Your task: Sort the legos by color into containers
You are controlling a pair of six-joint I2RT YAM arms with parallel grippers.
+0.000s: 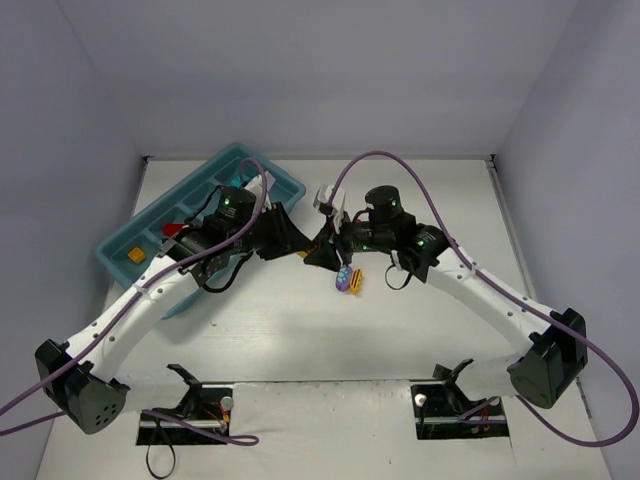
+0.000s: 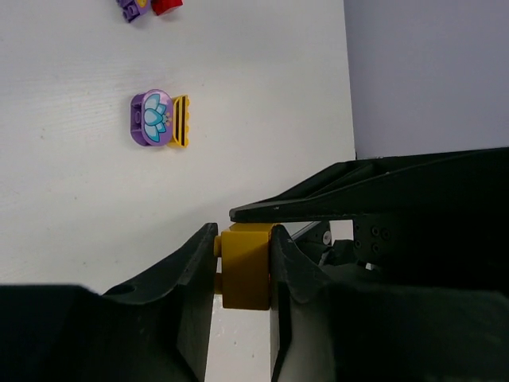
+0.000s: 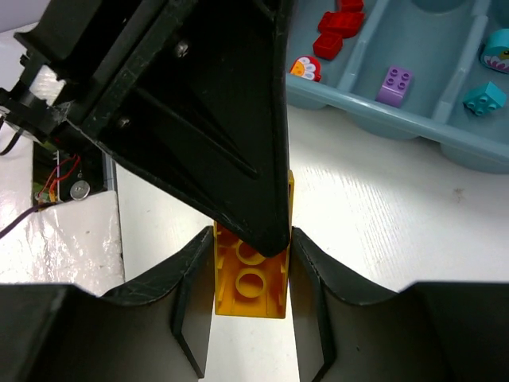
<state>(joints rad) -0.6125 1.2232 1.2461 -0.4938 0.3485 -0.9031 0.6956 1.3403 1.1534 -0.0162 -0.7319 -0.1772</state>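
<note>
My left gripper (image 1: 298, 243) and right gripper (image 1: 323, 251) meet tip to tip over the table's middle. Both are shut on one orange-yellow brick (image 2: 245, 270), which is hidden between them in the top view. In the left wrist view my gripper (image 2: 242, 239) clamps its sides, with a right finger lying across its top. In the right wrist view my gripper (image 3: 250, 251) clamps the same brick (image 3: 250, 290), hollow underside showing. The teal-blue tray (image 1: 240, 152) lies at the back left; its compartments (image 3: 445, 119) hold red bricks (image 3: 338, 32), a purple brick (image 3: 395, 83) and a teal brick (image 3: 483, 97).
A round purple piece (image 2: 151, 119) (image 1: 346, 280) with a yellow piece (image 2: 180, 122) against it lies on the table just below the grippers. A red brick (image 2: 167, 6) and a purple brick (image 2: 127, 9) lie further off. A yellow brick (image 1: 134, 256) sits in the tray's near-left compartment.
</note>
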